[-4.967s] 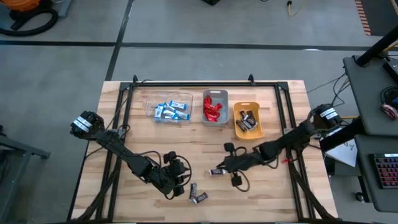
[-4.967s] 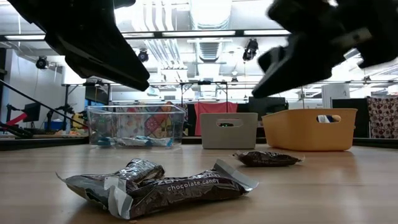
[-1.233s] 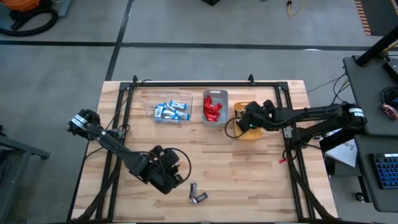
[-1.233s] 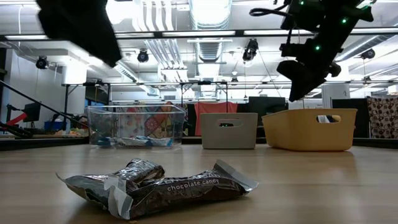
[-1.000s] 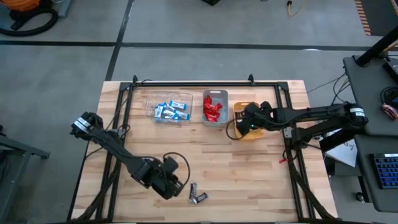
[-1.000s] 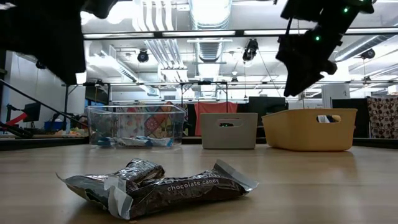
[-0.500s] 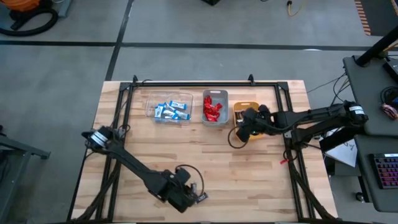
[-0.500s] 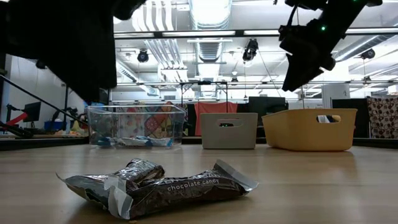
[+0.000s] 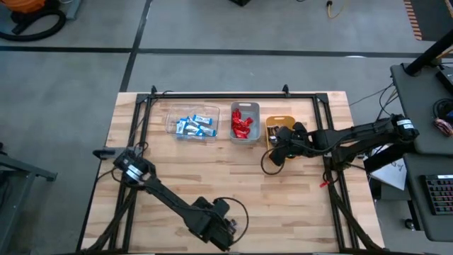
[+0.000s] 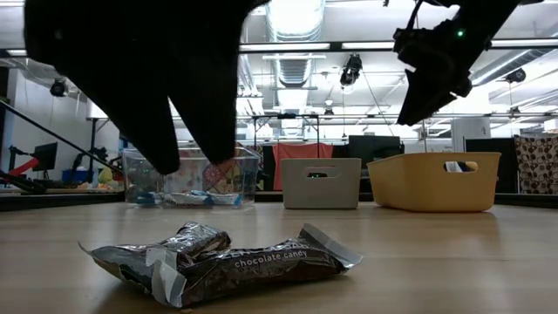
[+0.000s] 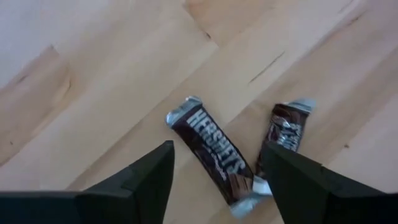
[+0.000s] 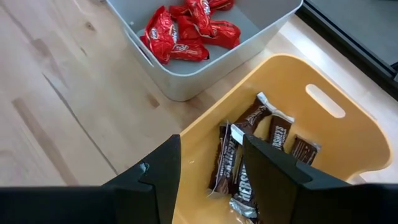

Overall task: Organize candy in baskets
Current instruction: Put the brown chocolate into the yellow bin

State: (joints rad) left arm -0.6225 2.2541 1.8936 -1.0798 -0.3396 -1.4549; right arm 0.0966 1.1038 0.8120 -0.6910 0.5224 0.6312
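Two dark brown candy bars lie flat on the wooden table near its front edge, one (image 11: 214, 155) between my left fingers and one (image 11: 287, 130) beside it; the low view shows them (image 10: 218, 260) up close. My left gripper (image 11: 214, 180) hangs open above them, pointing steeply down, touching nothing. The clear basket (image 9: 192, 122) holds blue-and-white candy and the grey basket (image 9: 245, 122) holds red candy. My right gripper (image 12: 211, 171) is open and empty over the near rim of the orange basket (image 12: 323, 124), which holds several brown bars.
The three baskets stand in a row at the table's far side. A black frame (image 9: 212, 94) runs along the far edge and down both sides. Bare wood lies between the baskets and the two bars.
My left gripper has swung toward the table's near edge and right, sunk over the two brown bars, and opened. My right gripper has moved a long way, to the near rim of the orange basket. A third brown bar is gone from the table; the other two have not moved.
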